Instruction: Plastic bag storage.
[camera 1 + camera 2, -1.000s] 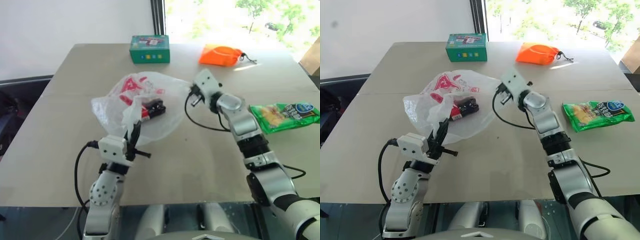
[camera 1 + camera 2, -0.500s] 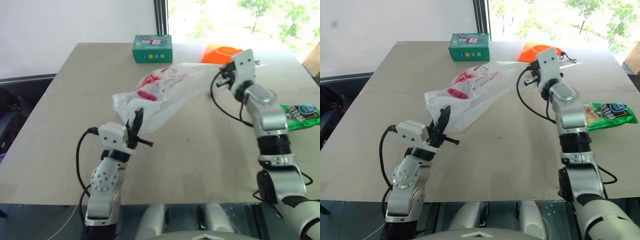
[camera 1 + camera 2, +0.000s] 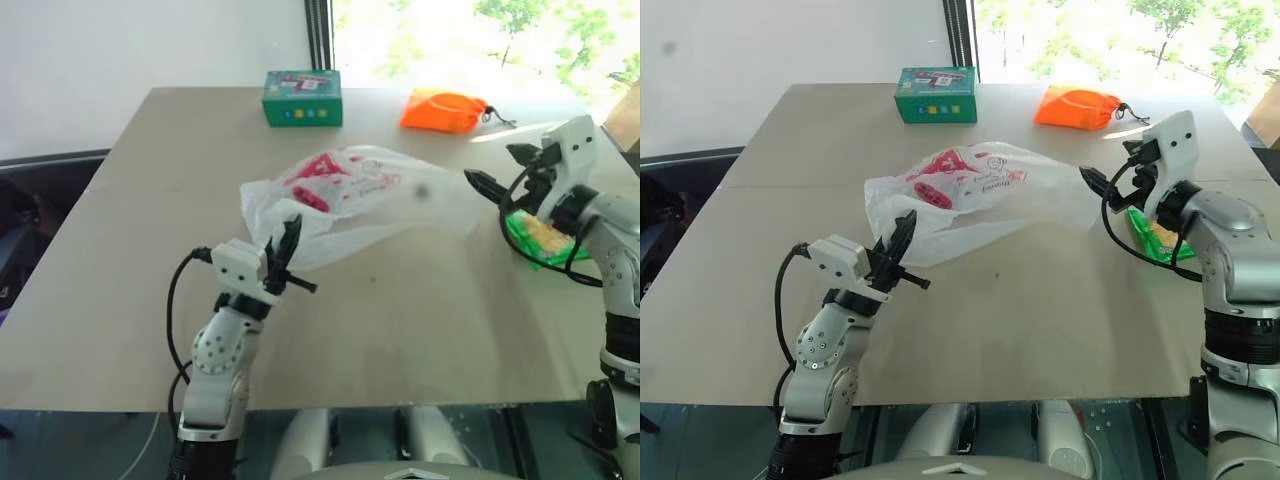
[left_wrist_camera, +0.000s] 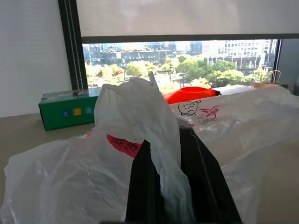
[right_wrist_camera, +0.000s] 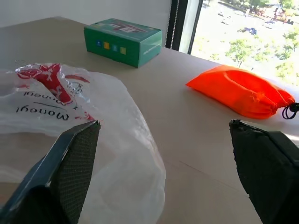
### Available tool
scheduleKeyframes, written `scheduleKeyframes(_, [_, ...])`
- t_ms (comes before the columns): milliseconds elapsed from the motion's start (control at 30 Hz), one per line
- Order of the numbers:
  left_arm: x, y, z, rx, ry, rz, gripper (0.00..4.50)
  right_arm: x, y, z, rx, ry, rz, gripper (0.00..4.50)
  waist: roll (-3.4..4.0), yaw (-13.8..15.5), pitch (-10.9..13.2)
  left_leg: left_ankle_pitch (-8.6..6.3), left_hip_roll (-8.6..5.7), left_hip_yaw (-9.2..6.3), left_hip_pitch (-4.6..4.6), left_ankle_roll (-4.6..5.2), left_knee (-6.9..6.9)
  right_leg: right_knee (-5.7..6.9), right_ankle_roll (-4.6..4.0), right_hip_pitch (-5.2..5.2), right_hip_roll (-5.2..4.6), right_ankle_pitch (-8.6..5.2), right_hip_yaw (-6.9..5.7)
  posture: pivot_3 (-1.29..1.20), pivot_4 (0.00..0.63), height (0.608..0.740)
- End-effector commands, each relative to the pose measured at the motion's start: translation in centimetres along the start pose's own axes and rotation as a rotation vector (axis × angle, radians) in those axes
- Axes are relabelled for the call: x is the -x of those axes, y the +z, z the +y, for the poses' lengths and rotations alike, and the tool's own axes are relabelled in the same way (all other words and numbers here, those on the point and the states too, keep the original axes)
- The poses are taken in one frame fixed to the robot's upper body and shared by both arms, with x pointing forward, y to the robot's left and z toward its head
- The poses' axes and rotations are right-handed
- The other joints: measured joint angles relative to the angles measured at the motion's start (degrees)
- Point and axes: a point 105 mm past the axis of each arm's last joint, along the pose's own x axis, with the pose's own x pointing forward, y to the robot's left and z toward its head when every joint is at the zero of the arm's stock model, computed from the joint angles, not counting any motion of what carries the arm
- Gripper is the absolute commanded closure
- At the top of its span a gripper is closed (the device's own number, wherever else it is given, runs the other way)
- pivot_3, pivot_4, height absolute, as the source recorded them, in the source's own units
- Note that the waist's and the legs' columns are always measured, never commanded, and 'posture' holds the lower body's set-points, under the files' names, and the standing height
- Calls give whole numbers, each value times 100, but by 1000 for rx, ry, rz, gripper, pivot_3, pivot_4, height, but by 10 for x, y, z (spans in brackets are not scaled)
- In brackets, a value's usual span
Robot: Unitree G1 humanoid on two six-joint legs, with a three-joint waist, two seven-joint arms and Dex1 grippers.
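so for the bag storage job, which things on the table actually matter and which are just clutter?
Job:
- large crinkly translucent white plastic bag with red print
- left gripper, shut on the bag's film
- right gripper, open beside the bag's far end

Lying about:
- green cardboard box
- small orange drawstring pouch
- green snack packet, partly behind the right arm

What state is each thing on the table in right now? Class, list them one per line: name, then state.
plastic bag: stretched out flat across the table, one end pinched by the left gripper.
left gripper: shut on the bag's film.
right gripper: open, holding nothing, at the bag's other end.
green box: closed, lying flat.
orange pouch: drawstring pulled shut, lying flat.
green snack packet: lying flat, partly behind the right arm.
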Motion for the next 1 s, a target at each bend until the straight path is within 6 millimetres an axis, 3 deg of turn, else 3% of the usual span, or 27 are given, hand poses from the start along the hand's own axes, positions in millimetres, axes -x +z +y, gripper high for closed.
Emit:
scheduleKeyframes(33, [4,11,-3,-16,-15,-42,4500,52,-17,-30,222,-34,201,94,0,85,1,0,-3,-13,-1,1,5,-10,1,13,-5,-1,-16,0,150,740])
scheduleKeyframes(133, [4,11,-2,-18,-4,-40,4500,89,-57,-16,410,156,468,94,0,177,0,-1,-6,-8,-2,3,8,-12,2,13,-7,-2,-14,0,150,740])
scheduleKeyframes(233, [5,10,-2,-15,2,-37,4500,98,-60,-18,487,186,505,94,-1,85,2,-1,4,0,11,3,11,-13,4,21,1,-3,-7,0,150,740])
scheduleKeyframes(400, [3,10,-6,-22,-16,-38,4500,110,-56,-61,682,35,575,94,-18,14,20,-1,6,11,81,4,12,-8,4,82,7,-4,6,0,150,740])
scheduleKeyframes(500, [3,10,-6,-18,-14,-39,4500,118,-72,-75,766,20,651,94,-22,25,22,-2,9,3,106,4,12,-20,3,119,8,-5,-2,0,150,740])
scheduleKeyframes(667, [1,12,-5,-28,-9,-46,4500,118,-98,-89,852,25,719,94,-21,16,24,-2,7,6,103,4,13,-26,4,121,2,-4,1,0,150,740])
scheduleKeyframes(867, [0,14,-2,-40,7,-52,4500,101,-109,-112,963,-103,672,94,-18,8,28,-1,8,9,105,2,12,-25,4,120,3,-4,4,0,150,740])
scheduleKeyframes(1000, [-1,13,0,-49,13,-46,4500,94,-133,-111,997,-70,700,94,-18,20,28,0,7,8,105,1,11,-27,4,121,3,-4,2,0,150,740])
